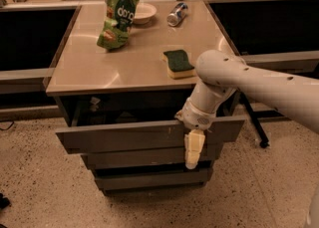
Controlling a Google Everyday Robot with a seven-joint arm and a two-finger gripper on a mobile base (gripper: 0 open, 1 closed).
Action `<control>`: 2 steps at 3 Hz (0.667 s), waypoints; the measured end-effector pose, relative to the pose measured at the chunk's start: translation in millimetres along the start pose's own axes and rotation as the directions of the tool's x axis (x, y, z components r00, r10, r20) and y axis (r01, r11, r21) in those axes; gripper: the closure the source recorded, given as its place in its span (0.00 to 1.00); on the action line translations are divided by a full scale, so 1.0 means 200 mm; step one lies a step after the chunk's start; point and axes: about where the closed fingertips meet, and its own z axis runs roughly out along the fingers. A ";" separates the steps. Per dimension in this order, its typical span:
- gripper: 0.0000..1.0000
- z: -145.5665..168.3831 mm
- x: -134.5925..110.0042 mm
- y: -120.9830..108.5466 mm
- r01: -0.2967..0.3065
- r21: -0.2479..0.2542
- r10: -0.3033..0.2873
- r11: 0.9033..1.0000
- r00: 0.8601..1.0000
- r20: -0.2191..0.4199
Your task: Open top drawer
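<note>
Gripper [193,150], smooth cream plastic, hangs in front of matt grey top drawer [119,137]. Tabletop [94,67] smooth, glossy; chip bag [118,15] shiny.
</note>
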 end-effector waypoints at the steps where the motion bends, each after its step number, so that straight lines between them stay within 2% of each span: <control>1: 0.00 0.00 -0.01 0.06 0.015 -0.054 -0.014 0.998 1.000 0.009; 2: 0.00 -0.02 -0.03 0.13 0.018 -0.101 -0.019 0.995 1.000 -0.001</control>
